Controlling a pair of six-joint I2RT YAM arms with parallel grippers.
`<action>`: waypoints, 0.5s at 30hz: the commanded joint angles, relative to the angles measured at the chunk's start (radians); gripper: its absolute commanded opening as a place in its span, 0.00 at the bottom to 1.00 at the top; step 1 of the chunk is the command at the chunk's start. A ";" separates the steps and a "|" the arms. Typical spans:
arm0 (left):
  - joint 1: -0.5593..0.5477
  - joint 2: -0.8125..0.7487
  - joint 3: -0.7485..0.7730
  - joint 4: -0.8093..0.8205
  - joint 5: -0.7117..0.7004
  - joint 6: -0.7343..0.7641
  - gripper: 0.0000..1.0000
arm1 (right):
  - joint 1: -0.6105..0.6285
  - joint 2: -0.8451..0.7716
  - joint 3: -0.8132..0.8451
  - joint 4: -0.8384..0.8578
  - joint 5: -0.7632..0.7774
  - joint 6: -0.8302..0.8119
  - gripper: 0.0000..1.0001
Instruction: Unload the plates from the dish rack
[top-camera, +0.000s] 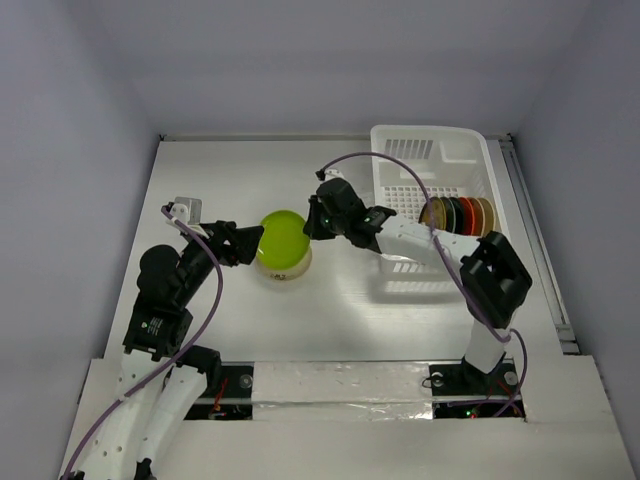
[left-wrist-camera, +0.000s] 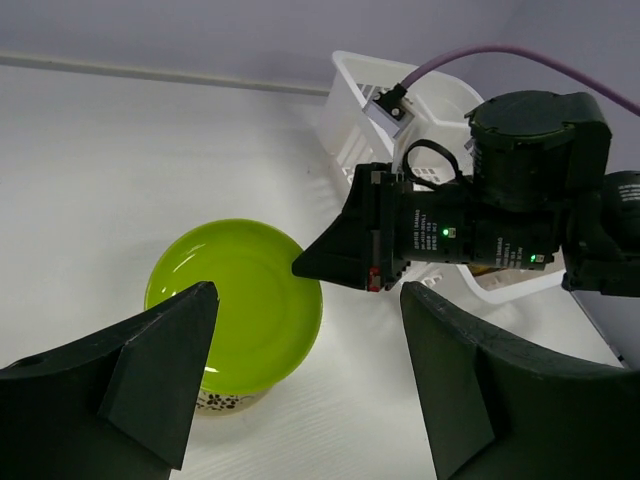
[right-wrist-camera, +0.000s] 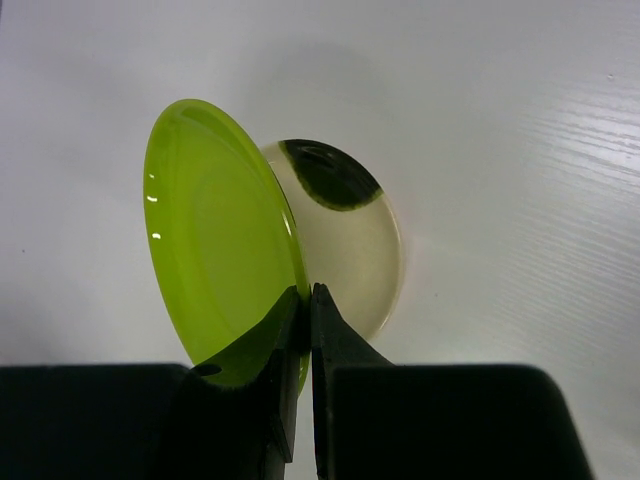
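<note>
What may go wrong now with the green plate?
The right gripper pinches only the rim of the tilted green plate, so it may slip or swing. Released like this, it could land crooked on the cream plate. The open left gripper is near; the arms might bump.

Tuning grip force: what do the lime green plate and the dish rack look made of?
Lime green plate: glossy, thin-rimmed, sharp highlights; likely glazed ceramic or melamine, cannot tell which. Dish rack: white moulded plastic, dull sheen, thin slotted walls and gridded floor.
</note>
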 joint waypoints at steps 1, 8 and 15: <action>0.003 -0.004 0.042 0.028 0.008 0.004 0.71 | -0.002 0.036 -0.011 0.111 -0.030 0.047 0.03; 0.003 -0.005 0.040 0.028 0.008 0.004 0.71 | -0.002 0.079 -0.021 0.104 -0.002 0.055 0.12; 0.003 -0.007 0.040 0.029 0.011 0.003 0.71 | -0.002 0.064 -0.029 0.047 0.011 0.039 0.54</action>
